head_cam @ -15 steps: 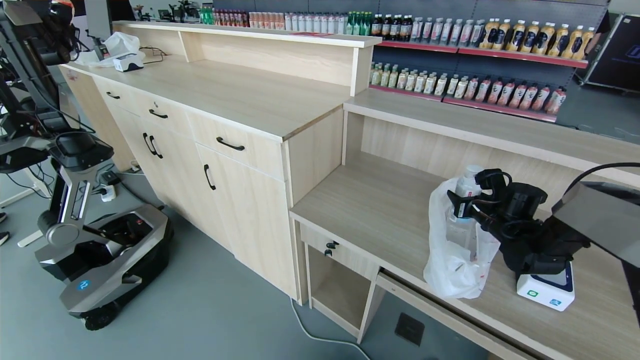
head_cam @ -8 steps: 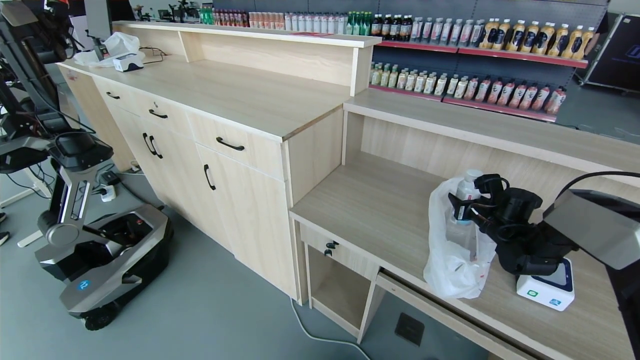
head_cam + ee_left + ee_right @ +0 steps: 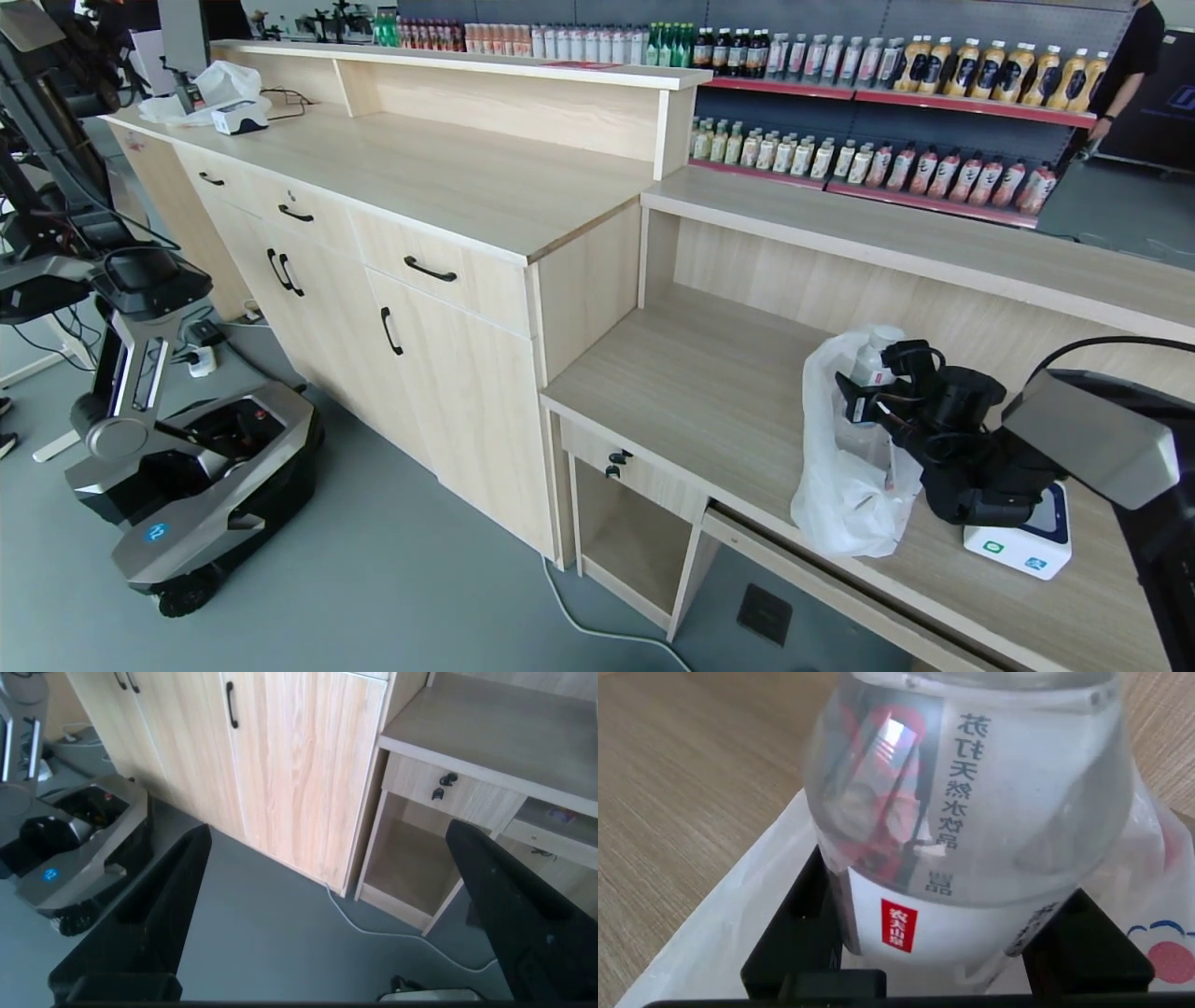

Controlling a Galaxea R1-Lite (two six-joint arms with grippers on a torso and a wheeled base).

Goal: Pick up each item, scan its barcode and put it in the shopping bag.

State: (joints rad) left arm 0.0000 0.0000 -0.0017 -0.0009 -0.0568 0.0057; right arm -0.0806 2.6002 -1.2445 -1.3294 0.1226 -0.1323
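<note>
The right gripper is clamped on a clear water bottle, its black fingers pressed against both sides of the bottle body. The bottle is held upright in the open mouth of the white plastic shopping bag. Its lower part is seen through the thin film, and its cap sits about level with the bag rim. Whether the bottle's base touches the bag's bottom cannot be told. A white label with a red patch is seen on the bottle in the right wrist view.

The bag stands on the lower wooden desk, near the front edge. A small white scanner box sits on the desk beside the bag, to its right, partly covered by the right arm.

The left gripper is held above the grey floor with its two dark fingers spread wide and nothing between them. A wooden cabinet door and a small drawer with a key are seen beyond it.

Shelves of drink bottles line the back wall. A second white bag and a small white device lie on the far end of the tall counter.
</note>
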